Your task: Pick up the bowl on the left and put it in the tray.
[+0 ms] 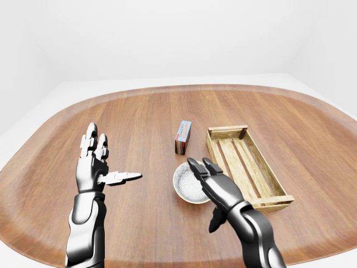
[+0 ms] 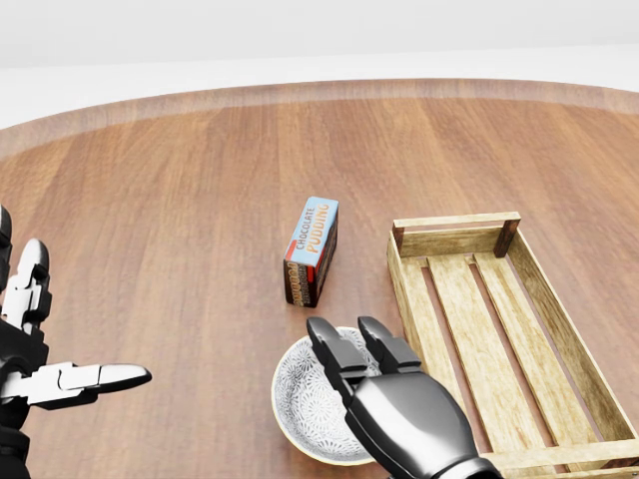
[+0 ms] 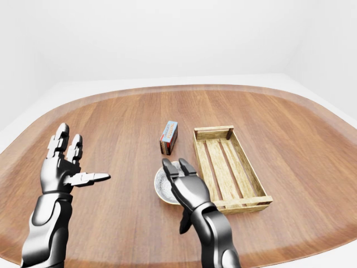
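Fingers [image 2: 337, 351] of my right hand [image 2: 404, 419] stretch open over the patterned bowl [image 2: 300, 399], which sits just left of the wooden tray [image 2: 454, 239], while my left hand [image 1: 93, 162] hovers spread, well left.

Grey-white speckled bowl [image 2: 305, 399], tan rim; pale wood tray [image 2: 469, 299]; blue-red-brown pudding box [image 2: 312, 249]; reddish-brown wood-grain worktop [image 2: 180, 200].
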Tool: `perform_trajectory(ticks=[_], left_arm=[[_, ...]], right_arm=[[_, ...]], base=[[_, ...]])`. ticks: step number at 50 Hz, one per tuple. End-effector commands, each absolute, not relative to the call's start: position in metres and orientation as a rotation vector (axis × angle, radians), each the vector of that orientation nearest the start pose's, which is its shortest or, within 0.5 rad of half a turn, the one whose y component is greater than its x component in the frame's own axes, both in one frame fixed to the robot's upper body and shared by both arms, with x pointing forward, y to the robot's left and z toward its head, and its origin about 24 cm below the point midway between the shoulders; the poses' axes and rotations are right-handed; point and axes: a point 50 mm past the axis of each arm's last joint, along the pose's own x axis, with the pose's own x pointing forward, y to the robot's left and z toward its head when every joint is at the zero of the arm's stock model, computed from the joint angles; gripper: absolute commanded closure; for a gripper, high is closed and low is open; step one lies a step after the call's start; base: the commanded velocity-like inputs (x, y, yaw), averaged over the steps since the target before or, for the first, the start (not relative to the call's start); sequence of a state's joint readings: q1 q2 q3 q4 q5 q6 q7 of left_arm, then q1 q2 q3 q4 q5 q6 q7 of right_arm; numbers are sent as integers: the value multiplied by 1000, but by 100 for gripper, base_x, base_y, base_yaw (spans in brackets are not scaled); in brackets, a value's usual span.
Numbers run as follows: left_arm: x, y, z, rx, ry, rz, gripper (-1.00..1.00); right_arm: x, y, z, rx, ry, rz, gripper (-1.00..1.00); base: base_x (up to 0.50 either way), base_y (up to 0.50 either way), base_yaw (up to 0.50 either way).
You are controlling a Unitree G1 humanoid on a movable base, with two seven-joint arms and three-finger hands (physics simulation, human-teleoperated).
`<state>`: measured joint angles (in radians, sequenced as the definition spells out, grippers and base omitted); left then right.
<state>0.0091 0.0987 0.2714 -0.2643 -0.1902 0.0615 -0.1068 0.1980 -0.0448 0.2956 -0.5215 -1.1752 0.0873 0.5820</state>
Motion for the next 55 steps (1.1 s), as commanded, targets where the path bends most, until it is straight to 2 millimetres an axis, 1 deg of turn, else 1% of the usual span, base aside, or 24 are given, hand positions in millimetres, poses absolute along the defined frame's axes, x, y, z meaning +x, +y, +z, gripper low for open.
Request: perform_trajectory(ticks=[1, 9, 17, 24, 36, 55], left_arm=[[243, 215, 91, -45, -199, 129, -100], [242, 215, 90, -47, -200, 132, -100], [240, 216, 91, -51, -204, 132, -100], [242, 216, 87, -53, -199, 132, -100], [243, 215, 86, -52, -199, 133, -100], [241, 214, 86, -55, -197, 133, -100]], right_arm=[[204, -96, 60, -1158, 85, 528, -100], [207, -94, 53, -1149, 105, 544, -100], [212, -98, 46, -1138, 130, 539, -100], [213, -97, 39, -1123, 147, 545, -100], [219, -102, 31, -1115, 180, 538, -100], [223, -104, 21, -1105, 223, 556, -100]], base=[[0, 0, 0], [0, 0, 0], [0, 0, 0], [0, 0, 0], [0, 0, 0], [0, 0, 0]])
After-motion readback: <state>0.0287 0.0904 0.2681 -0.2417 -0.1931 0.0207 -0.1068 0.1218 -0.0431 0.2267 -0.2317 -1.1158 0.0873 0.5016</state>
